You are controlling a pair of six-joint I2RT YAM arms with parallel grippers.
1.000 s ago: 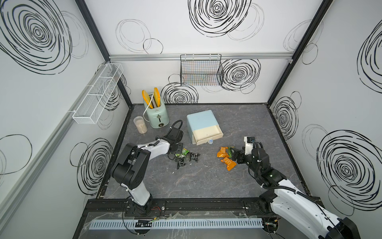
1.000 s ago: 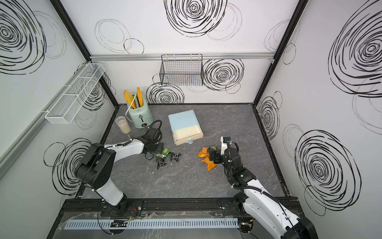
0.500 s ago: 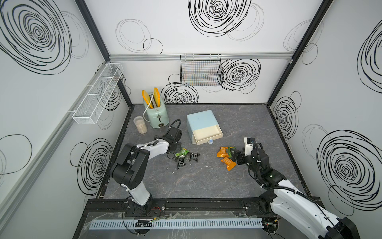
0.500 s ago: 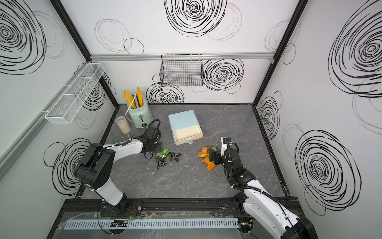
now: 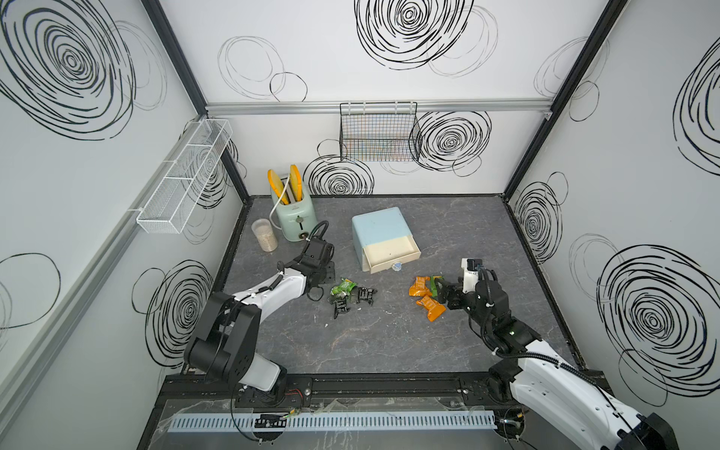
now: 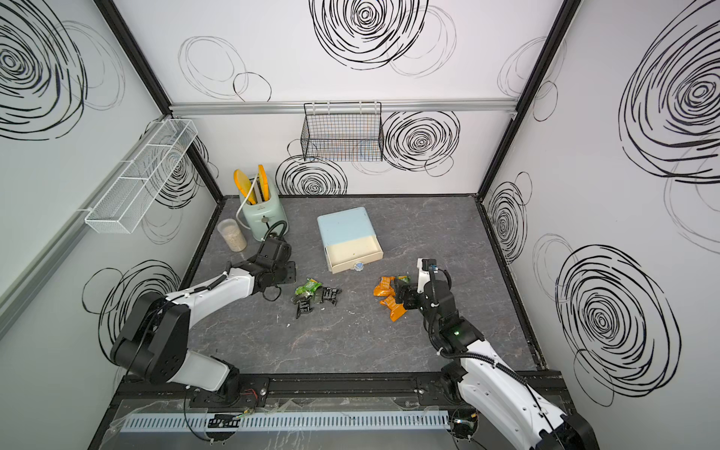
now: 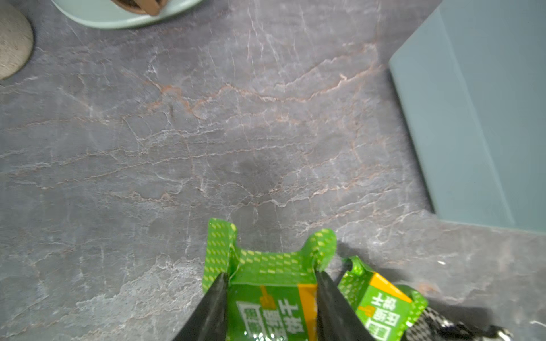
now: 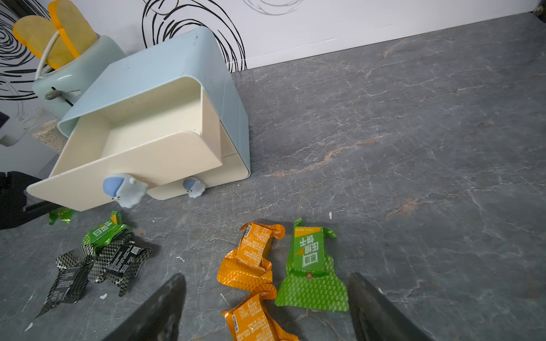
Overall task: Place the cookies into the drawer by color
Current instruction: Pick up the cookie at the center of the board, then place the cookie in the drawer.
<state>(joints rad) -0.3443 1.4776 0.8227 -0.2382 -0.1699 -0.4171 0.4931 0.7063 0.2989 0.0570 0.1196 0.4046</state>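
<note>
The drawer point(image 5: 380, 228) is a pale blue chest at the table's middle back, and its top cream drawer point(image 8: 147, 127) is pulled out and empty. My left gripper point(image 7: 271, 274) is shut on a green cookie packet point(image 7: 266, 298), low over the table to the left of the chest. A second green packet point(image 5: 343, 286) lies beside it on black checkered packets point(image 5: 362, 294). My right gripper point(image 8: 266, 277) hangs open over two orange packets point(image 8: 254, 251) and a green packet point(image 8: 310, 257), in front of the chest's right side point(image 5: 442, 294).
A mint toaster point(image 5: 294, 216) with two bread slices and a cup of grains point(image 5: 265, 235) stand at the back left. A wire basket point(image 5: 380, 132) hangs on the back wall and a white mesh shelf point(image 5: 183, 179) on the left wall.
My left gripper's fingers have closed in on the green packet. The right arm and the other packets have not moved.
</note>
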